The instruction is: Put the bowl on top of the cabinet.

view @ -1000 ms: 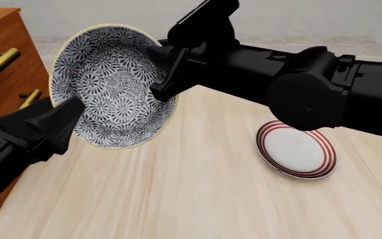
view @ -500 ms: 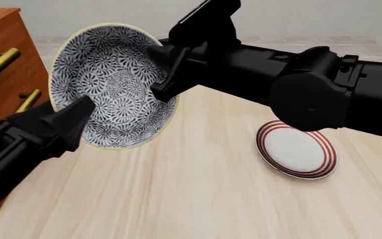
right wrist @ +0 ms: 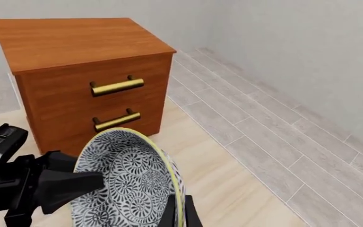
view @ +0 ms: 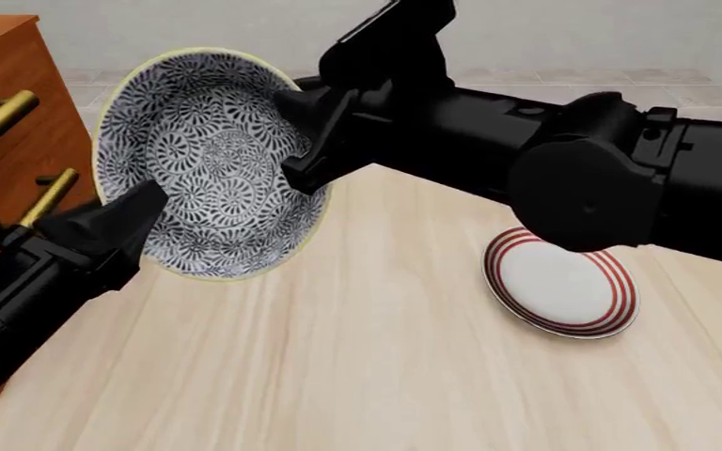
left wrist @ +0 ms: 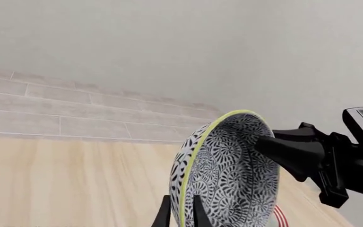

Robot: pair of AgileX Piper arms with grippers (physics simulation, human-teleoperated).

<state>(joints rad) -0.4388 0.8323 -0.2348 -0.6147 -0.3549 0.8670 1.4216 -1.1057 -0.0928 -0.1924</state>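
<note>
bowl (view: pixel 204 162): blue-and-white floral, pale yellow-green rim. held in the air on edge, opening turned toward the front camera, at about 10 o'clock in the front view. clear of the table (view: pixel 374 376), not on the cabinet.

cabinet (view: pixel 4 113): reddish-brown wood, two brass bar handles (right wrist: pixel 117 86) one above the other on its front. at 9 o'clock in the front view, just beside the bowl's far rim; its flat top shows bare in the right wrist view.

right gripper (view: pixel 305 141): reaches in from 3 o'clock, clenched on the bowl's rim at the bowl's own 3 o'clock; one finger lies against the patterned inside, and in the right wrist view the rim sits between two dark fingers (right wrist: pixel 167 215).

left gripper (view: pixel 129 225): comes up from 7 o'clock, at the bowl's own 8 o'clock edge. in the left wrist view the rim stands between its two fingers (left wrist: pixel 162 215), closed about it.

plate (view: pixel 562 284): white with red rings, flat on the table at 4 o'clock in the front view, well apart from the bowl, partly under the right arm.
</note>
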